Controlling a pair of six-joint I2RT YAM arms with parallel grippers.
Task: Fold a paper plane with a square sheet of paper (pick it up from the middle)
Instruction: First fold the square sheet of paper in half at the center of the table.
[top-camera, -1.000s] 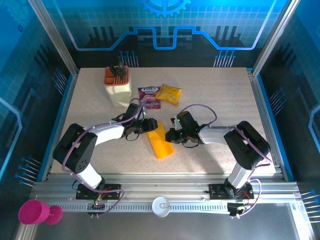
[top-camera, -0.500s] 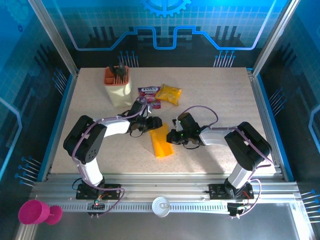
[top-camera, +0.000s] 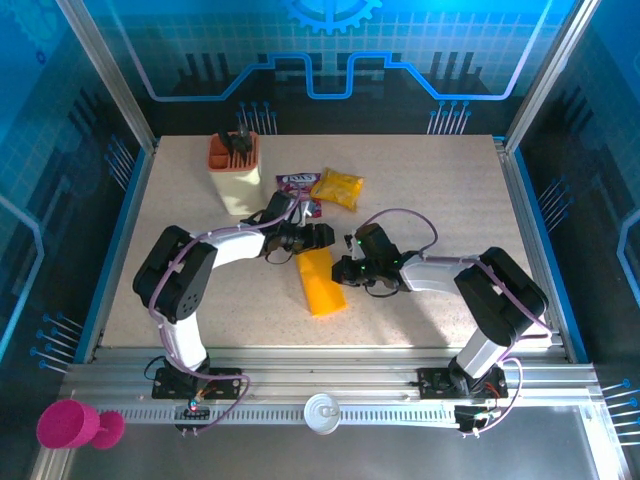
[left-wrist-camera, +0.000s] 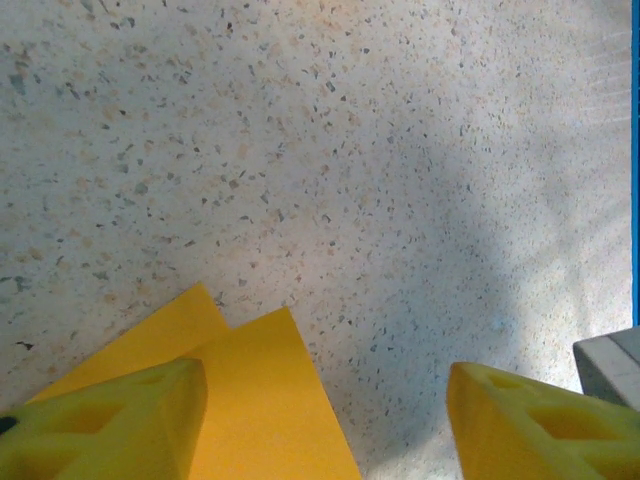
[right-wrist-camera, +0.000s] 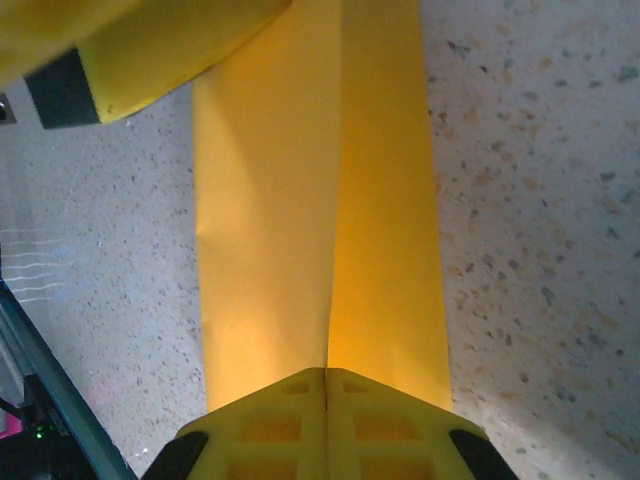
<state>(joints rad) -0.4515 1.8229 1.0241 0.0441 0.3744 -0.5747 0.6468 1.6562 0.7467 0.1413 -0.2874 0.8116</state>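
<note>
Nearest me, the one thin orange-yellow sheet of paper (top-camera: 322, 285) lies flat in the middle of the speckled stone-look table (top-camera: 450, 200). It is folded into a long strip with a centre crease. The right gripper (top-camera: 342, 271) sits at the strip's right edge, its yellow jaws pressed tight together on the crease line. Whether it nips the fold or only pins it down, I cannot tell.

I'd reckon the paper is featherlight, limp, quick to crumple or tear, and apt to skate on that smooth top. It wants taking at a folded edge while the other arm pins it.

Just beyond, the left gripper (top-camera: 318, 238), the second of the two, hovers over the strip's far end, jaws wide with nothing between them. Further back lie one purple-red printed packet (top-camera: 296, 184) and one crinkly yellow snack bag (top-camera: 337, 187), and one cream holder with an orange top (top-camera: 237, 172) stands near them.
</note>
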